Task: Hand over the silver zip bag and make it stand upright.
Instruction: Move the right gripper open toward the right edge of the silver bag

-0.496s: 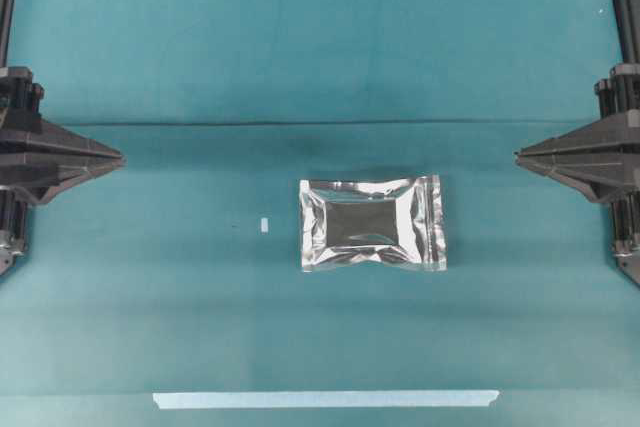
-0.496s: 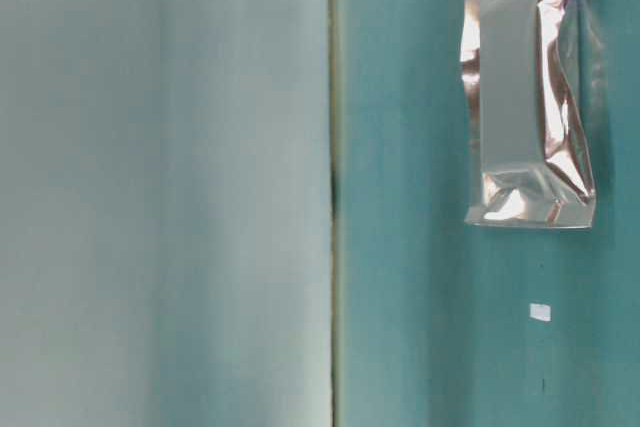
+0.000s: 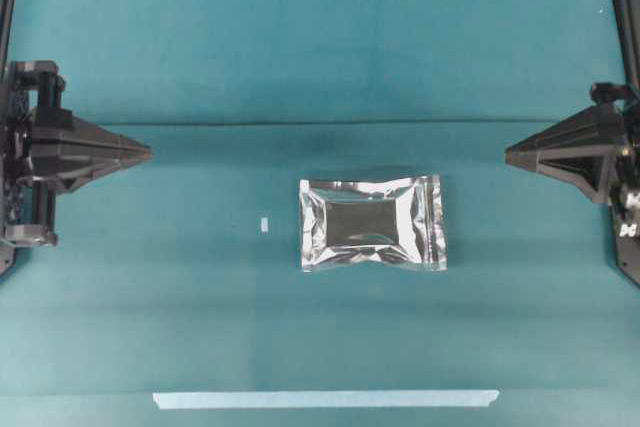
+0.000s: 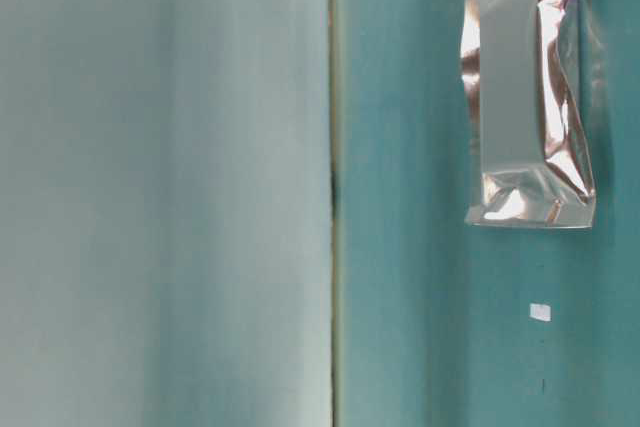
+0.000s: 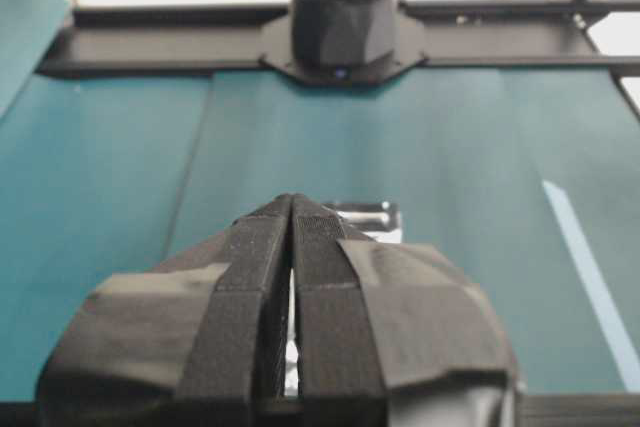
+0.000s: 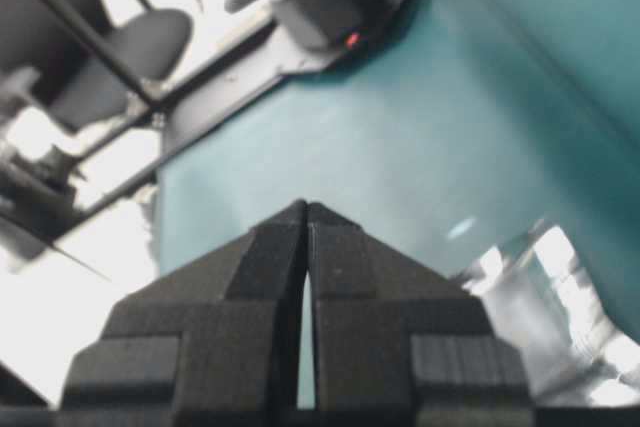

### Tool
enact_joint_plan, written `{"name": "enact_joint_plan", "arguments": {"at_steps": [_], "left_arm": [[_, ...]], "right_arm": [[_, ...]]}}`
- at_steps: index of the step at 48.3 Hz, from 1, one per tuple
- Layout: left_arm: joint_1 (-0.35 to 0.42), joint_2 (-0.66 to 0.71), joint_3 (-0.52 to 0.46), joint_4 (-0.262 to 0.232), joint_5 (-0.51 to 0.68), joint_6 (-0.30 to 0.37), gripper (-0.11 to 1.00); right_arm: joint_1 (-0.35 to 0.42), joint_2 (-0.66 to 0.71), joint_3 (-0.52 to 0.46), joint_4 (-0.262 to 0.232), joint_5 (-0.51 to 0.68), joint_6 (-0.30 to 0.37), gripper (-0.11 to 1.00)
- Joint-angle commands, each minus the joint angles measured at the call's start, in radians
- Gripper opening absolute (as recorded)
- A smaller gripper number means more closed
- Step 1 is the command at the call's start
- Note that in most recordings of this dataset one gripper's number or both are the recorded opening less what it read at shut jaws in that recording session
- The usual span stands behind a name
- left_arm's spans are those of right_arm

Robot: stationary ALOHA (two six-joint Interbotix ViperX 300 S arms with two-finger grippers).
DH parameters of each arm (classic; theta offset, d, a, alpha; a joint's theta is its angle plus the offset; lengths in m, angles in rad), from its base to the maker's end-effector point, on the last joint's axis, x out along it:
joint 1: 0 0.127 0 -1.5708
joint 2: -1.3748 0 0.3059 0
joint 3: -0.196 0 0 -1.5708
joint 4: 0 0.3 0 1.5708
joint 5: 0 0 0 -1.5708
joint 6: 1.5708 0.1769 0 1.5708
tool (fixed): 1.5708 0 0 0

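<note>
Teal cloth (image 3: 200, 57) covers the whole work surface, creased in a faint line running across it between the two arms, and in the table-level view it meets a pale blank panel (image 4: 160, 187) along a straight seam. Flat on this cloth lies the silver zip bag (image 3: 372, 223), a shiny, crinkled foil pouch of roughly rectangular shape with a darker reflective centre and a zip strip along the end that faces the right arm; whether anything is inside it cannot be told. It sits between the two sets of fingertips, well apart from both and somewhat nearer the right ones. The left gripper (image 3: 148, 154) reaches in level from the left edge, its black tapered fingers (image 5: 255, 277) pressed together to a single point that aims across the cloth, holding nothing. The right gripper (image 3: 508, 155) comes in from the opposite edge, rolled a little about its own axis, its fingers (image 6: 345, 277) likewise closed tip to tip on nothing; in its wrist view the bag's gleaming corner shows below and to the right of the fingertips. A small white scrap (image 3: 265, 224) lies between the left fingertips and the bag, just beside the bag's near end. A long pale tape strip (image 3: 325, 399) runs along the front edge of the cloth, far from both grippers.
</note>
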Motion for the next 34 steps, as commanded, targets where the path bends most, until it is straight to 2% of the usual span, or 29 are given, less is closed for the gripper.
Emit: {"name": "enact_joint_plan", "arguments": {"at_steps": [1,8,11,15,21,34], "left_arm": [[0.003,0.0,-0.028,0.003,-0.003,-0.003,-0.01],[0.003,0.005,-0.028,0.003,-0.003,-0.005,-0.01],[0.003,0.006,-0.028,0.003,-0.005,-0.006,-0.01],[0.003,0.006,-0.031,0.003,-0.008,-0.006,-0.01],[0.003,0.006,-0.035,0.003,-0.008,-0.006,-0.01],[0.003,0.006,-0.043,0.003,-0.002,-0.018,-0.01]], "right_arm": [[-0.029,0.008,-0.025,0.054,0.041,0.087,0.0],[-0.109,0.008,-0.026,0.106,0.112,0.253,0.0],[-0.149,0.012,-0.023,0.11,0.163,0.33,0.0],[-0.189,0.031,-0.021,0.109,0.245,0.397,0.0],[-0.204,0.092,-0.014,0.109,0.325,0.457,0.0],[-0.19,0.232,0.014,0.115,0.249,0.511,0.0]]}}
